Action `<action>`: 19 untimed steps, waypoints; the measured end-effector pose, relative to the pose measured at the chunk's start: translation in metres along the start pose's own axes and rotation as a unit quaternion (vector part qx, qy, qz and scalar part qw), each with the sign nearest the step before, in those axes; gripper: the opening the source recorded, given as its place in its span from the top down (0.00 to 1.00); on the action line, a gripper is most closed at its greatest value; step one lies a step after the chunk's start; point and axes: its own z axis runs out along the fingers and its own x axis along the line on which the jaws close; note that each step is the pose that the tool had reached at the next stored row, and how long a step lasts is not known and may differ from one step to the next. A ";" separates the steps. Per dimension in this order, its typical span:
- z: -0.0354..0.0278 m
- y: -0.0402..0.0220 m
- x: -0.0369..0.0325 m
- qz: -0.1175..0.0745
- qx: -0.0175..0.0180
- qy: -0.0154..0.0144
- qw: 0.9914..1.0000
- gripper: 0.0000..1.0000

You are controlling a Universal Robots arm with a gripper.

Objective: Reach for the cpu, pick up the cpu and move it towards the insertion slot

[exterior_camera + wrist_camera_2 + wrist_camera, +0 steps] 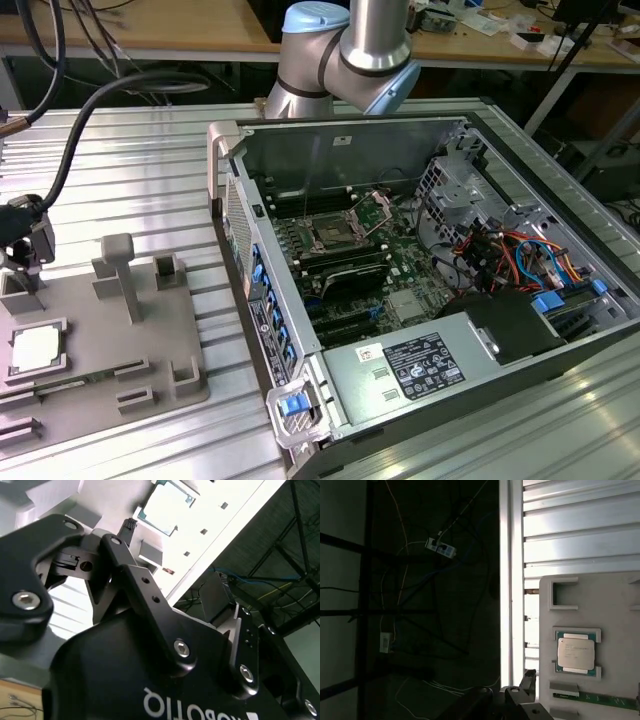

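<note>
Pincer [107, 530] is hovering at the tray [100, 340] edge, its fingers apart; cpu [575, 652] is sitting untouched in the tray's recess, probably keeping it square for grasping.

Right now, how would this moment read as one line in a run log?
stage: reaching | cpu: in gray holder, untouched | gripper: near holder, off cpu | insertion slot: in open case

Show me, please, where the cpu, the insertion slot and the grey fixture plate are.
cpu [575, 652]: first wrist view, middle of its silvery top.
insertion slot [330, 237]: exterior view, its dark centre.
grey fixture plate [150, 335]: exterior view, bare surface.
</note>
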 end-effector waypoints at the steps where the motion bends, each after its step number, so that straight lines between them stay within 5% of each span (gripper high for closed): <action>1: 0.0000 0.0000 0.0000 0.000 0.000 0.000 1.000 0.22; 7: 0.0015 0.0000 0.0000 0.000 0.000 0.000 1.000 0.23; 8: 0.0039 -0.0002 0.0000 0.000 0.000 0.000 1.000 0.30; 12: 0.0137 -0.0005 0.0000 0.000 0.000 0.000 1.000 0.30; 14: 0.0201 -0.0008 0.0000 0.000 0.000 0.000 1.000 0.39; 19: 0.0302 -0.0011 0.0000 0.000 0.000 0.000 1.000 0.39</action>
